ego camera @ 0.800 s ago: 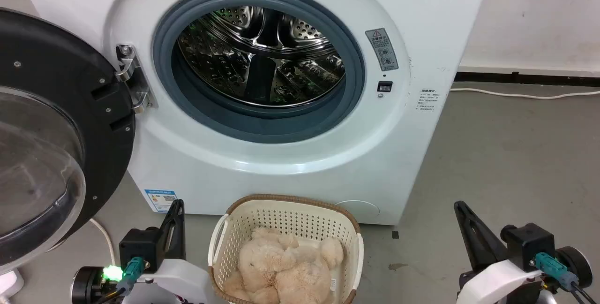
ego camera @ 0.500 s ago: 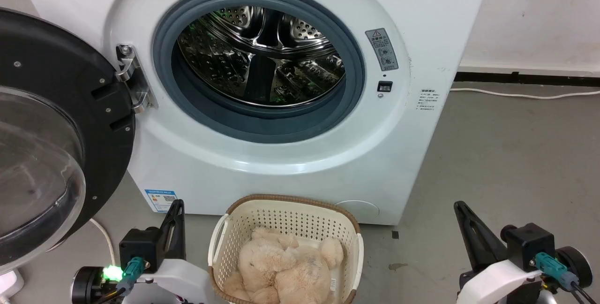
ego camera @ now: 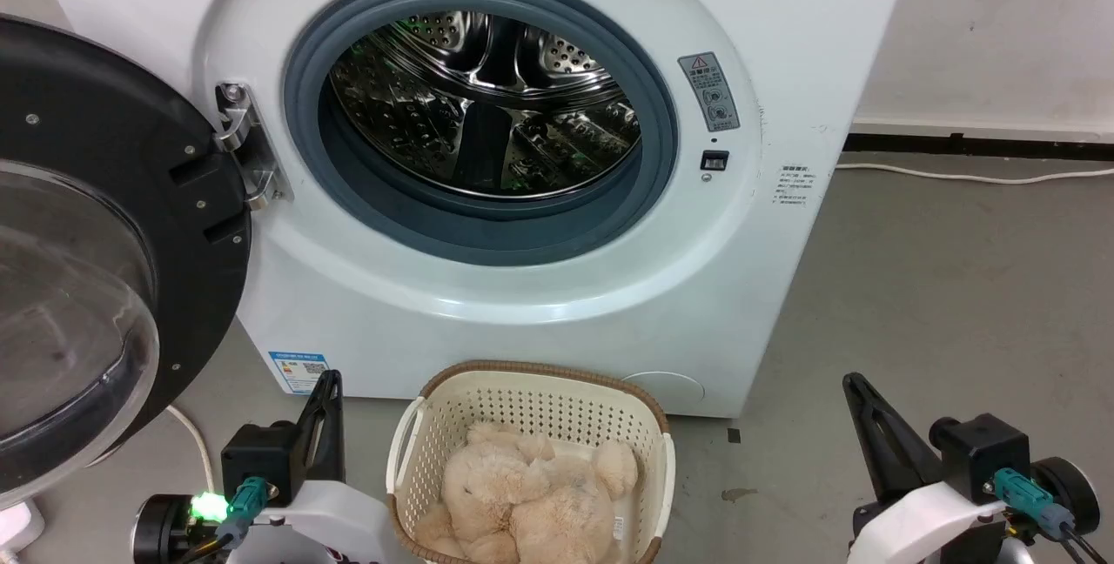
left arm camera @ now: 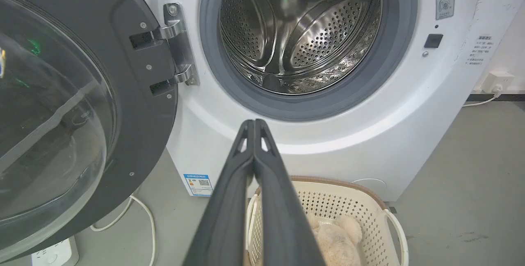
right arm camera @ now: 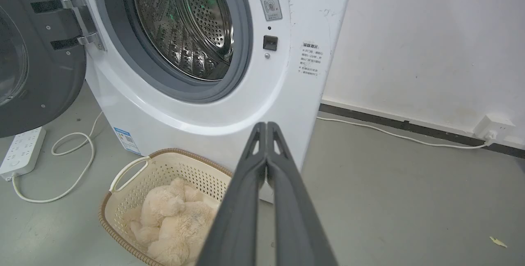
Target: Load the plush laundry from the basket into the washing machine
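Observation:
The cream-beige plush laundry (ego camera: pixel 522 503) lies inside the oval basket (ego camera: pixel 540 372), which stands on the floor before the white washing machine (ego camera: pixel 522 294). The machine's round door (ego camera: pixel 104 224) hangs wide open at the left, and its steel drum (ego camera: pixel 487 103) holds nothing. My left gripper (ego camera: pixel 329 381) is shut and empty, left of the basket. My right gripper (ego camera: pixel 851 383) is shut and empty, well right of it. In the left wrist view the fingertips (left arm camera: pixel 254 124) meet in front of the machine, above the basket (left arm camera: pixel 369 204). The right wrist view shows the plush (right arm camera: pixel 172 221) lower left of its fingertips (right arm camera: pixel 266 126).
A white power strip (right arm camera: pixel 20 151) and looping cable (right arm camera: pixel 78 163) lie on the grey floor under the open door. Another white cable (ego camera: pixel 975 174) runs along the wall base at the right, to a socket (right arm camera: pixel 492 128). Open floor (ego camera: pixel 940 303) lies right of the machine.

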